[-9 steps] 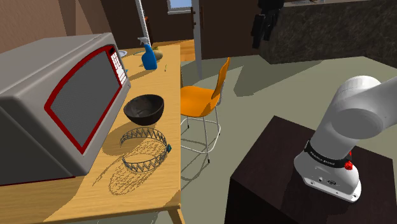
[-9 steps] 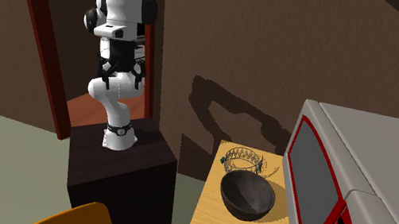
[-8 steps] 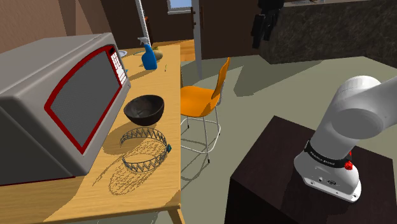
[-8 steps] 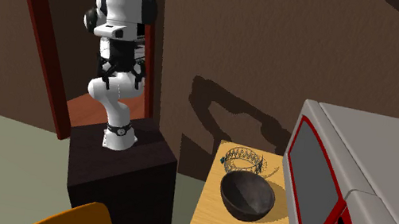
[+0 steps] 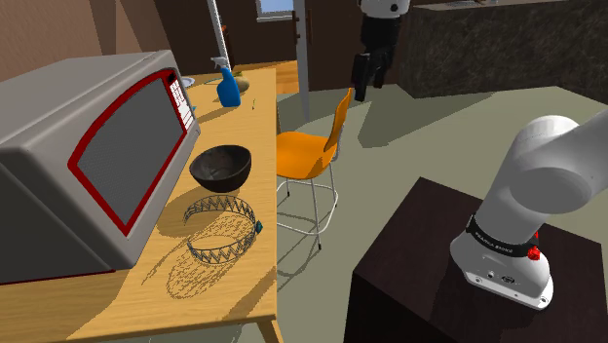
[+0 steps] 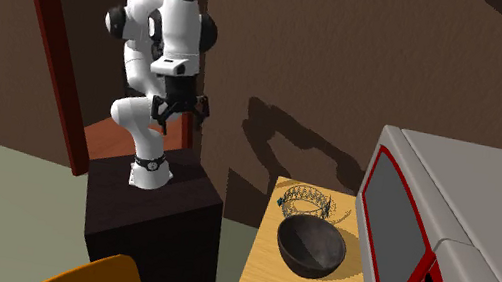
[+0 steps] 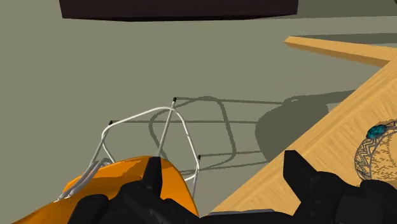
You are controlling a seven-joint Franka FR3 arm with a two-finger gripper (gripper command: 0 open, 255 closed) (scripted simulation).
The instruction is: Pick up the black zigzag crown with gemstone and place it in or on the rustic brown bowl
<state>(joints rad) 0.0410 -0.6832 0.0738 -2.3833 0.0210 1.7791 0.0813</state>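
A: Black wire crown [image 5: 222, 230]: which way from the hand [image 5: 362, 83]?
B: Well below & off to one side, on the tabletop [image 5: 244, 292], just beside the bowl [image 5: 220, 166]. Hand's above the orange chair [image 7: 118, 178], fingers wide apart, empty.
A: Vs. earlier?
B: Arm's swung toward the crown, hand's lower. Crown hasn't moved.

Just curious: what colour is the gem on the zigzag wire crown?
Teal gem, clearest in the wrist view.

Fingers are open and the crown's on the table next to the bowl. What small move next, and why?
I'd probably swing the gripper toward the table: it hangs open over the orange chair, with the crown off to one side, beside the bowl.
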